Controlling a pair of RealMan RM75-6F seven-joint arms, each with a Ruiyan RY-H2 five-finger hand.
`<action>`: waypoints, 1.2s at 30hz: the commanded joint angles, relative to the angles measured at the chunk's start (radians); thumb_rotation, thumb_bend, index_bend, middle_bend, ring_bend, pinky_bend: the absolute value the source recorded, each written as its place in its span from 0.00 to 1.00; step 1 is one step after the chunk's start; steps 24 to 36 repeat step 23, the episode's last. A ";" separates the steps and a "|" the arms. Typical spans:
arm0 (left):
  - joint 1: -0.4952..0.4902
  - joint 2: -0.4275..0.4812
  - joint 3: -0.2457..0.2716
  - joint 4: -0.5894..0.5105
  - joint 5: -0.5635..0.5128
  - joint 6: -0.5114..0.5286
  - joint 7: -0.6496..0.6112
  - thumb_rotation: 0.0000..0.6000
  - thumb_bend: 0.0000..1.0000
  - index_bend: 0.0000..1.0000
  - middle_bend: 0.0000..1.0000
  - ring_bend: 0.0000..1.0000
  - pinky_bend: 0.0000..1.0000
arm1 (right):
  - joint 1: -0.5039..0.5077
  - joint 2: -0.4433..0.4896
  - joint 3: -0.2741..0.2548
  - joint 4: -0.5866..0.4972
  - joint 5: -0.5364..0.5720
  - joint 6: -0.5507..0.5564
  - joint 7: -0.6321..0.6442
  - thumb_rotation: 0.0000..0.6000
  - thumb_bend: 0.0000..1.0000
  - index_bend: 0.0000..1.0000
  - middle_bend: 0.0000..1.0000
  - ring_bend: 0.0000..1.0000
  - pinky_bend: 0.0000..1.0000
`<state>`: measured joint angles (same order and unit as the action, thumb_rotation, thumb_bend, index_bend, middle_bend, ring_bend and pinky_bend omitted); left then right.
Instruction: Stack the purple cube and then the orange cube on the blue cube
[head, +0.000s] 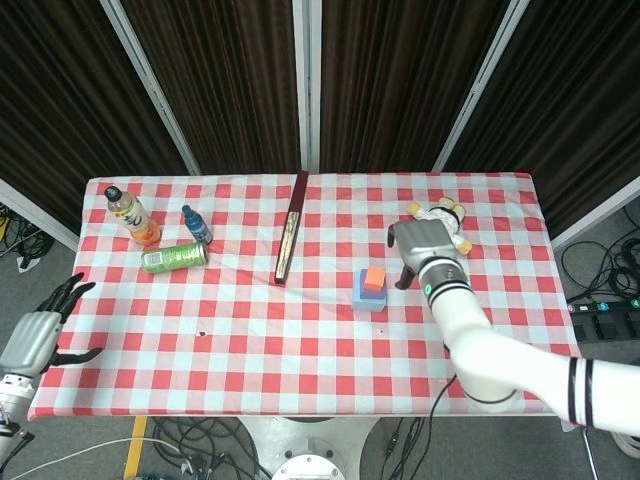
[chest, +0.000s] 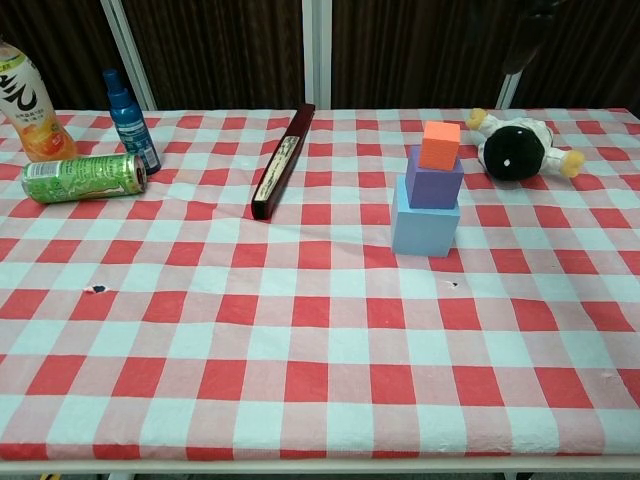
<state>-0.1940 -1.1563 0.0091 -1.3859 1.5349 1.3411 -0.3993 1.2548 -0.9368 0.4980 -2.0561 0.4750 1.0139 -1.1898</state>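
The small orange cube sits on the purple cube, which rests on the larger blue cube, forming an upright stack on the worktop.

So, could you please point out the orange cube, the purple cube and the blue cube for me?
orange cube (chest: 440, 146): chest view, on its front face.
purple cube (chest: 433, 187): chest view, on its front face.
blue cube (chest: 425, 228): chest view, on its front face.
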 joint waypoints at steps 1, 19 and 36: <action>-0.002 0.002 -0.002 -0.009 0.000 0.001 0.010 1.00 0.00 0.16 0.11 0.10 0.24 | -0.295 0.105 -0.054 -0.273 -0.646 0.214 0.255 1.00 0.11 0.28 0.66 0.60 0.74; -0.018 -0.013 -0.027 -0.057 -0.006 0.015 0.137 1.00 0.00 0.16 0.11 0.10 0.24 | -0.966 -0.296 -0.595 0.279 -1.851 0.695 0.670 1.00 0.18 0.01 0.00 0.00 0.08; -0.019 -0.023 -0.025 -0.053 0.002 0.020 0.158 1.00 0.00 0.16 0.11 0.10 0.24 | -0.992 -0.317 -0.585 0.313 -1.845 0.664 0.704 1.00 0.18 0.01 0.00 0.00 0.08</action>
